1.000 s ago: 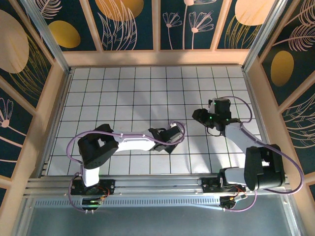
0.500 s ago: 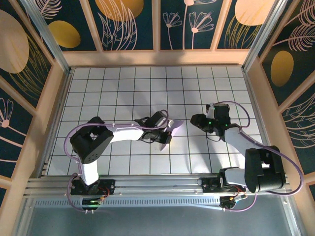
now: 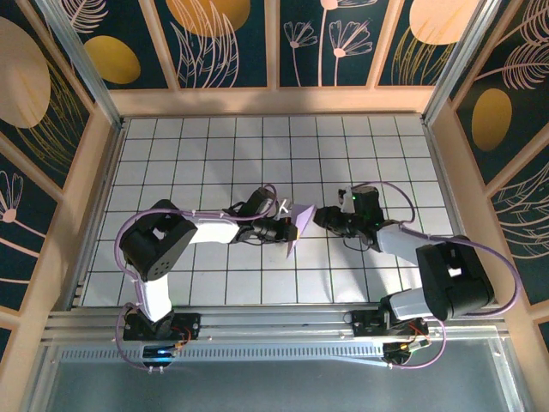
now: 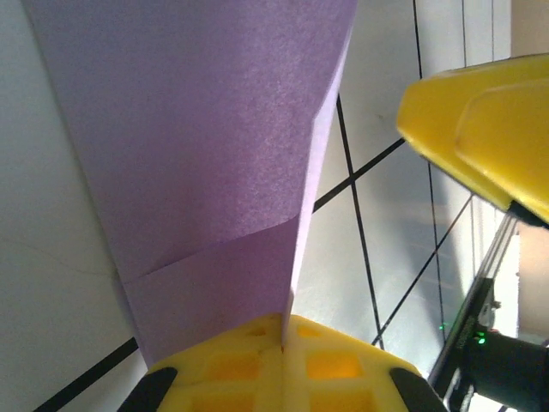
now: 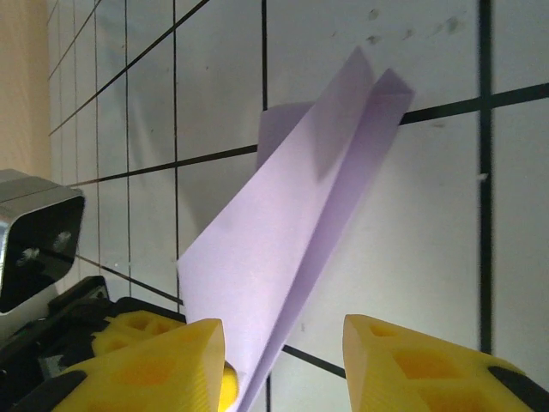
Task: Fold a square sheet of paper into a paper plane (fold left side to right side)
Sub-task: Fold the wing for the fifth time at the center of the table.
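While your left gripper is clamped on the slim pointed lavender-purple paper plane at mid-frame over the white gridded table, your right gripper, jaws apart, sits just beside its tip; your left wrist view adds a cross crease.

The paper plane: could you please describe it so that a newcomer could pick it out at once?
Start at the white gridded table and look near its middle. The paper plane is the lavender folded sheet pinched in the left gripper, just in front of the open right gripper. Unlike the purple cables nearby, it is flat, creased and pointed.
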